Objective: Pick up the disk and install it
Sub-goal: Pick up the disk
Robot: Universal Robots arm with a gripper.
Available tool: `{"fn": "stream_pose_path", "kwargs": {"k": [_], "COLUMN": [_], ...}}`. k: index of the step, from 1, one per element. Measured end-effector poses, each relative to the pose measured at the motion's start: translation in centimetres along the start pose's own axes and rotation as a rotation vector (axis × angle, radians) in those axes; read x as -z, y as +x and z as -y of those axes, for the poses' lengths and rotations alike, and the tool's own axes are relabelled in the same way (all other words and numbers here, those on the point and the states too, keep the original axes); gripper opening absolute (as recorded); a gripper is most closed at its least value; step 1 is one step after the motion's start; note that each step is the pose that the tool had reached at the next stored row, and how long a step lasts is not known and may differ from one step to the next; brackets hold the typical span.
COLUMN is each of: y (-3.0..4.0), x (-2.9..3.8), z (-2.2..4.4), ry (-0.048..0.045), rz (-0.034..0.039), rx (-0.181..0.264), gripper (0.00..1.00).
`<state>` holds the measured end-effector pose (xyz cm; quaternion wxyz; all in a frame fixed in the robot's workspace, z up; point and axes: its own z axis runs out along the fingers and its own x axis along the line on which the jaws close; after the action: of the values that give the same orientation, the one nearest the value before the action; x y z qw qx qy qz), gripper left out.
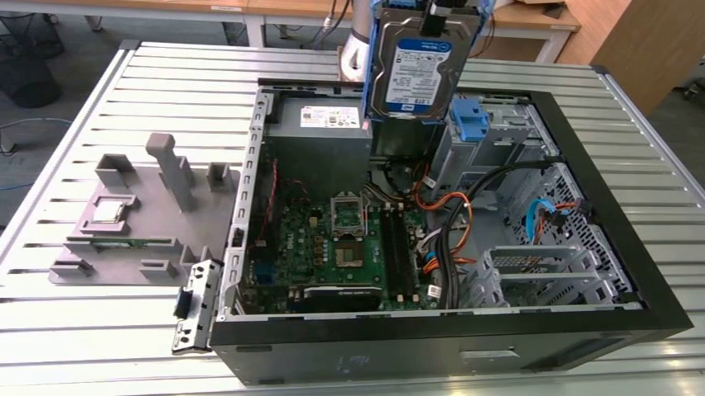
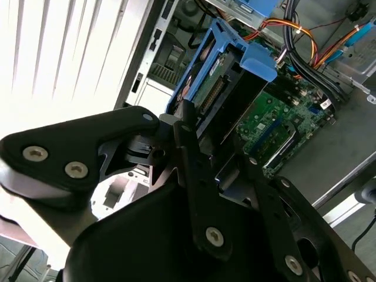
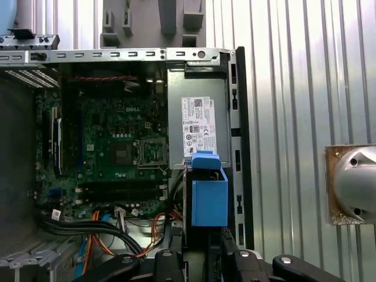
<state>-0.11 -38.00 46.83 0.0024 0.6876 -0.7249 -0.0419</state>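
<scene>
My gripper is shut on the disk, a silver drive with a white-and-blue label in a blue carrier. It hangs upright above the far side of the open computer case, over the spot between the grey power supply and the drive bay. In the second wrist view the black fingers clamp the disk from both sides, with the gripper off to the side of the motherboard. In the first wrist view the carrier's blue end sticks out from the gripper beside the power supply.
The case holds a green motherboard, a grey power supply, bundles of cables and a blue bracket at the metal drive bay. A grey fixture stands on the slatted table at the exterior view's left.
</scene>
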Motion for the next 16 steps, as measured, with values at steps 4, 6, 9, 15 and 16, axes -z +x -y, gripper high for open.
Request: {"fn": "stream_pose_path", "kwargs": {"k": [4,6,9,15,16], "y": [0.85,1.25,1.76,2.83,3.03], "x": [0.00,-0.02,-0.05,-0.09,-0.10], "z": [0.05,0.07,0.13,0.26,0.28], "ry": [0.0000,0.0000,-0.0001,-0.0004,-0.0005], "rz": [0.0000,0.0004,0.0022,0.0081,0.0092], "rx": [0.000,0.000,0.000,0.000,0.001], "gripper": [0.35,0.35,0.35,0.35,0.35]}}
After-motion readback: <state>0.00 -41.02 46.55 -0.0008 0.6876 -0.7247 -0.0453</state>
